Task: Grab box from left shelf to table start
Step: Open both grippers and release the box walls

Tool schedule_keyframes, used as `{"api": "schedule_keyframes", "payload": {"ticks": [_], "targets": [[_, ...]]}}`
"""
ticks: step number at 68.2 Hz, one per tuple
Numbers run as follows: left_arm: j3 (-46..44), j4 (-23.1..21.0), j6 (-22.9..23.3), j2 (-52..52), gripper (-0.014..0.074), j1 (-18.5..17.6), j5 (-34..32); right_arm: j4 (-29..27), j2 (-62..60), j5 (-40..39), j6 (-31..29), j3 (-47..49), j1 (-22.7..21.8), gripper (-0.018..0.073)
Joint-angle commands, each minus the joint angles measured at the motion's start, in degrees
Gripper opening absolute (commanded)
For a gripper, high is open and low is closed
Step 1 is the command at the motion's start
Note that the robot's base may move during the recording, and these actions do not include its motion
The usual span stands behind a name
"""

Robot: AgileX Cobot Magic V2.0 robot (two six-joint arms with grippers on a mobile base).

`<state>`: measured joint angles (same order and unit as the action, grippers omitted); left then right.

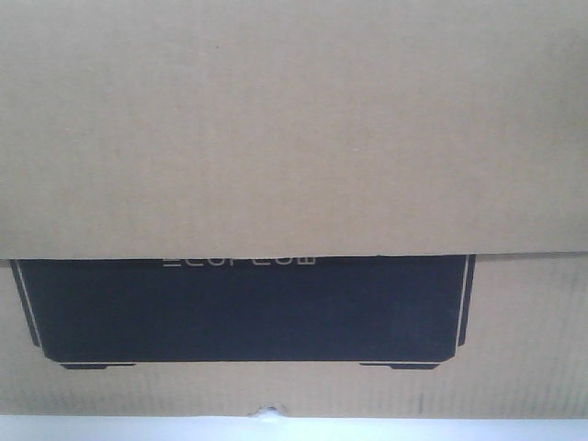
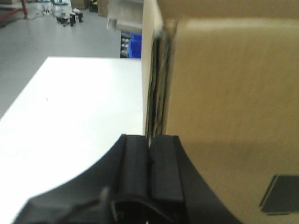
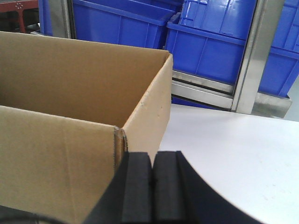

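The box [image 1: 294, 129] fills the front view: brown cardboard with a plain layer overlapping a black printed rectangle. In the left wrist view the box [image 2: 233, 107] stands just right of my left gripper [image 2: 149, 140], which is shut with its pads together and nothing between them, at the box's corner edge. In the right wrist view the open-topped box [image 3: 70, 79] lies left of my right gripper [image 3: 153, 156], also shut and empty, close to the box's near corner. The steel-framed shelf [image 3: 201, 86] stands behind the box.
The white table [image 2: 79, 107] stretches left of the box, and the same table [image 3: 233, 154] shows right of it. Blue bins [image 3: 215, 51] fill the shelf. A grey floor with small items [image 2: 70, 18] lies beyond the table.
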<state>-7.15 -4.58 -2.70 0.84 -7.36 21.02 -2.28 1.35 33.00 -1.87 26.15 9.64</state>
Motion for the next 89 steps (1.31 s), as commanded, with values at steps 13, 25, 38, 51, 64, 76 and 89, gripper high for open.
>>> {"api": "schedule_keyframes", "payload": {"ticks": [13, 25, 38, 51, 64, 76, 89], "targets": [[8.68, -0.71, 0.07, 0.72, -0.0099, 4.88, -22.30, 0.51, 0.72, -5.44, -0.18, 1.51, -0.03, 0.0058], [8.73, -0.71, 0.07, 0.72, -0.0099, 4.88, -21.02, 0.51, 0.72, -5.38, -0.19, 1.51, -0.03, 0.0058], [8.73, -0.71, 0.07, 0.62, -0.0099, 4.88, -21.02, 0.51, 0.72, -5.38, -0.19, 1.51, -0.03, 0.0058], [8.73, -0.71, 0.07, 0.62, -0.0099, 4.88, -21.02, 0.51, 0.72, -5.38, -0.19, 1.51, -0.03, 0.0058], [8.73, -0.71, 0.07, 0.62, -0.0099, 4.88, -21.02, 0.51, 0.72, -5.38, -0.19, 1.51, -0.03, 0.0058], [8.73, -0.71, 0.07, 0.62, -0.0099, 4.88, -21.02, 0.51, 0.72, -5.38, -0.19, 1.51, -0.03, 0.0058], [8.73, -0.71, 0.07, 0.62, -0.0099, 4.88, -21.02, 2.28, 0.72, -8.86, -0.72, -1.68, -1.59, 0.0058]]}}
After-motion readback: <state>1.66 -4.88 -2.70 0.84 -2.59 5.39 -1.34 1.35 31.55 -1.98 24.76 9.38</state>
